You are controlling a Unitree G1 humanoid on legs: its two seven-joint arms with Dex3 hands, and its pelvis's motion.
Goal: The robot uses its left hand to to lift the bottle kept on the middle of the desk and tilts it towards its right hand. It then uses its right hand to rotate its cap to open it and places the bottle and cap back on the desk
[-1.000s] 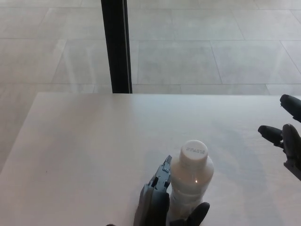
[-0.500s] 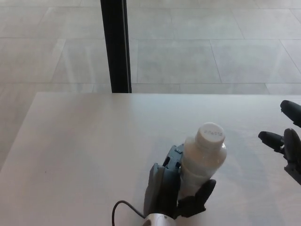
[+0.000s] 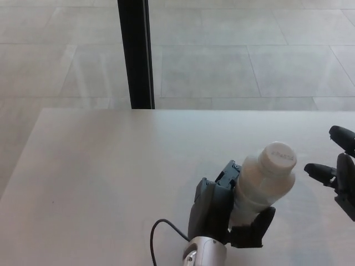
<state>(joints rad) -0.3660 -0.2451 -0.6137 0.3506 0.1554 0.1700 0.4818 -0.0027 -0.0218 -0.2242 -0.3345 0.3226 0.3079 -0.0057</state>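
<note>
The left hand (image 3: 222, 213) grips the bottle (image 3: 259, 185) above the desk (image 3: 100, 183), tilted toward the right hand (image 3: 338, 174), whose fingers are spread and empty just beside the cap (image 3: 280, 157), so unscrewing and setting down the 2 parts remain.

Bottle held, tilted toward frame right.
Your left hand (image 3: 222, 213) grips the white bottle (image 3: 260, 185) (cap (image 3: 279, 156) on); your right hand (image 3: 339, 174) waits spread at the right edge.
</note>
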